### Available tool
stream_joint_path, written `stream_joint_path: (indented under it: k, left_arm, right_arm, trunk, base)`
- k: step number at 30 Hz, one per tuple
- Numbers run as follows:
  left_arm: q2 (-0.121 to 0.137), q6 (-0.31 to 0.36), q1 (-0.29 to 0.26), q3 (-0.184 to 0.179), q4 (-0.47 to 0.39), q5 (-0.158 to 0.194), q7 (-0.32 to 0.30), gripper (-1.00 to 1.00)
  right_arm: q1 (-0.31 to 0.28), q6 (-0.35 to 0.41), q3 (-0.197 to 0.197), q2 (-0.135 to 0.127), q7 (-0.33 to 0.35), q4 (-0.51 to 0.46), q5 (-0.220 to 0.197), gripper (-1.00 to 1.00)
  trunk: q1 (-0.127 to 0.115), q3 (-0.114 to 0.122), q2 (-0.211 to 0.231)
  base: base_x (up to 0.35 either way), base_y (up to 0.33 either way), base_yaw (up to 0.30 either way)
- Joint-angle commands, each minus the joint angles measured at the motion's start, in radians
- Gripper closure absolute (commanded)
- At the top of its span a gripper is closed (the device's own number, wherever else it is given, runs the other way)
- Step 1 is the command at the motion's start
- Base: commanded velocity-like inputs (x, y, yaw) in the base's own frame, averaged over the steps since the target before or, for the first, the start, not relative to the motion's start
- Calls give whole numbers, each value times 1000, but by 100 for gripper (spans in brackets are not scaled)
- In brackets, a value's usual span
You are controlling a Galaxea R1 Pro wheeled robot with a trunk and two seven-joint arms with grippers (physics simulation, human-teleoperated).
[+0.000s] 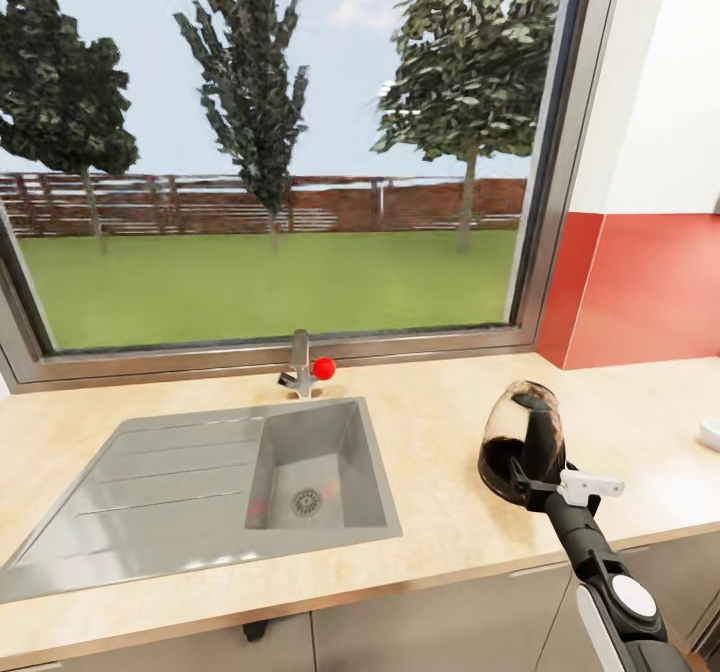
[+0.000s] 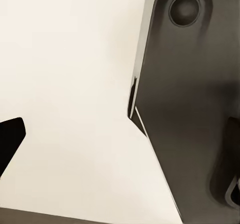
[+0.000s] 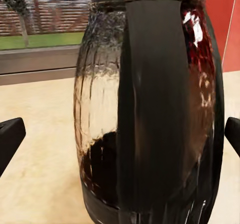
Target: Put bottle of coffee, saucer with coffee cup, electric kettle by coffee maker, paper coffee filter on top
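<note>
The electric kettle point(image 1: 522, 442), rounded clear glass with a black base, lid and handle, stands on the light beige kitchen countertop point(image 1: 440, 422) to the right of the sink. My right gripper point(image 1: 528, 484) is at its handle from the near side. In the right wrist view the kettle point(image 3: 100, 109) is very close, and the right gripper point(image 3: 120, 136) is open, its fingertips point(image 3: 10, 139) wide apart on either side of the black handle. My left gripper point(image 2: 120, 149) looks open over a plain pale surface, beside a dark grey panel point(image 2: 190, 109).
A steel sink point(image 1: 310, 472) with a drainboard is set into the counter at left, behind it a tap point(image 1: 300, 362) with a red knob. A large window runs along the back. A red wall panel point(image 1: 650, 292) is at right. A small white round thing point(image 1: 711, 433) is cut off at the right edge.
</note>
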Motion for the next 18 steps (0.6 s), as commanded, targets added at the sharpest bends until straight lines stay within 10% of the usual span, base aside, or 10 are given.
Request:
stream_joint_path:
  k: [1,15,16,18]
  left_arm:
    - [1,-7,-1,7,2,6,-1,-100]
    - [1,-7,-1,7,2,6,-1,-100]
    - [1,-7,-1,7,2,6,-1,-100]
    - [1,-7,-1,7,2,6,-1,-100]
  right_arm:
    - [-1,-1,0,0,3,0,-10,-100]
    - [-1,-4,0,0,2,0,-10,-100]
    - [-1,-4,0,0,2,0,-10,100]
    - [-1,-4,0,0,2,0,-10,100]
  trunk:
    - [0,-1,-1]
    - [0,-1,-1]
    - [0,-1,-1]
    - [0,-1,-1]
  base:
    - [137,0,0]
    - [45,0,0]
    - [0,0,0]
    - [0,0,0]
